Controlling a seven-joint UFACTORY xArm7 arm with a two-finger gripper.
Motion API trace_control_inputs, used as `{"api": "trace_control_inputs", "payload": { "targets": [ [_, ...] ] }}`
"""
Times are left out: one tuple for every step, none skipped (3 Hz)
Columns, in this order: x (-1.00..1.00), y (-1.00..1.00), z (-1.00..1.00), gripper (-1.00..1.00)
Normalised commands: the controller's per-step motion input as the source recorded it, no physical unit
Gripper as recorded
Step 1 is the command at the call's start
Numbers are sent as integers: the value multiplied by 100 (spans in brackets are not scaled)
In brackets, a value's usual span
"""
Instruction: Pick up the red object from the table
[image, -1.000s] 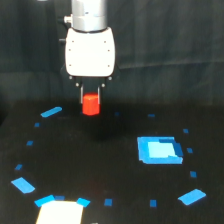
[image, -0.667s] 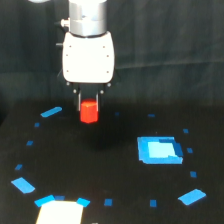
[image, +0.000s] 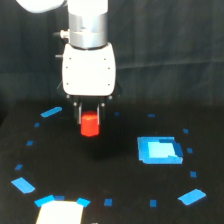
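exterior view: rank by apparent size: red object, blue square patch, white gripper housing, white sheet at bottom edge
1. white gripper housing
2. blue square patch
3. white sheet, cut off by the frame, so its rank against the patch is unsure
4. red object

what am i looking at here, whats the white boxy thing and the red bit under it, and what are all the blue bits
The white boxy thing is the end of a robot arm, filmed by one camera standing off the arm. Below it hangs its gripper, two dark fingers that work like a pincer. The fingers sit on either side of the red object, a small stubby block, and appear to hold it; the block looks lifted off the table, though one view cannot settle that. The table is the flat black surface. The blue bits are small tape marks scattered around, plus a larger blue square patch toward the exterior view's right. A pale rectangle sits at the bottom edge.
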Motion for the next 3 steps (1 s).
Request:
{"api": "trace_control_inputs", "payload": {
  "targets": [
    [43, 100, 98, -64],
    [45, 100, 92, -99],
    [-62, -100, 19, -100]
  ]
}}
